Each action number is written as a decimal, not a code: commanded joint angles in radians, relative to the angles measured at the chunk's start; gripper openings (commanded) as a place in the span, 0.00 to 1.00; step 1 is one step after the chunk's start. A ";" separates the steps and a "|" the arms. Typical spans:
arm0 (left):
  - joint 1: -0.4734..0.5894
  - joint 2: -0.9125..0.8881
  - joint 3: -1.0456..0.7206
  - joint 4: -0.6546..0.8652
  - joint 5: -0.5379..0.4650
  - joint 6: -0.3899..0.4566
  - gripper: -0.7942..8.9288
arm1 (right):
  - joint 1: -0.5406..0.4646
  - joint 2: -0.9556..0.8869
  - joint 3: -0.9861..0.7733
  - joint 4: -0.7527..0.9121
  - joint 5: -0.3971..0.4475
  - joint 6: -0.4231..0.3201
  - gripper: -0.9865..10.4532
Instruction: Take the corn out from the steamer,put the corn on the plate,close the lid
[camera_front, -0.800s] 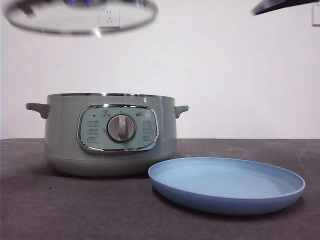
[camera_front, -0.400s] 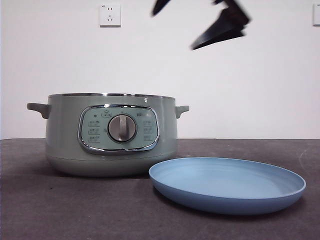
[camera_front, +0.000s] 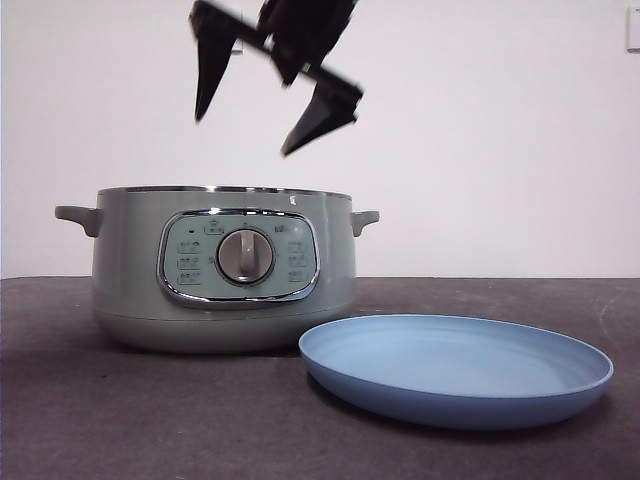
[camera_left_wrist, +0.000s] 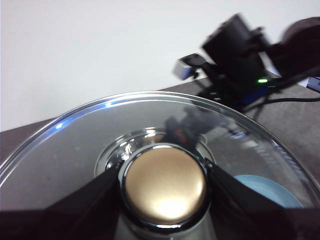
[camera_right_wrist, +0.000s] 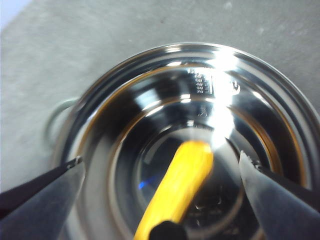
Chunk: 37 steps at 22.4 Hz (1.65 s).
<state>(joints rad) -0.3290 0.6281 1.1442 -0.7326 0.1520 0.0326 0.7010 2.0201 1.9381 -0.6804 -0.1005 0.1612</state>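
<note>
One corn cob (camera_right_wrist: 176, 187) lies on the shiny metal floor inside the steamer (camera_front: 222, 268), its yellow length blurred in the right wrist view. The right gripper (camera_right_wrist: 160, 175) hangs directly above the open pot with its two black jaws spread wide, one on either side of the corn and well clear of it, holding nothing; in the front view the same gripper (camera_front: 262, 108) shows dark and large just above the pot's chrome rim. The steamer stands uncovered on the dark table (camera_front: 120, 420), its dial and control panel facing the front camera, small handles sticking out at both sides. Just beside it sits the light-blue plate (camera_front: 456, 372), bare, its near rim overlapping the pot's base in the front view. The lid (camera_left_wrist: 75, 150) is off the pot and held up by the left gripper (camera_left_wrist: 164, 185), whose jaws are clamped on the round knob from both sides. Through the glass a sliver of the plate (camera_left_wrist: 265, 187) is visible below.
</note>
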 joint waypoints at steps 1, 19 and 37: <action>0.002 -0.014 0.005 0.027 0.006 -0.005 0.07 | 0.002 0.091 0.046 -0.003 0.006 0.013 0.61; 0.002 -0.014 0.005 0.020 0.007 -0.001 0.07 | 0.025 0.290 0.047 0.027 0.033 0.018 0.38; 0.002 -0.014 0.005 0.010 0.008 -0.002 0.07 | -0.032 -0.279 0.046 -0.256 0.186 -0.091 0.08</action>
<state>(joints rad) -0.3290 0.6262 1.1439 -0.7704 0.1524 0.0326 0.6701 1.7432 1.9896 -0.9417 0.0803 0.0887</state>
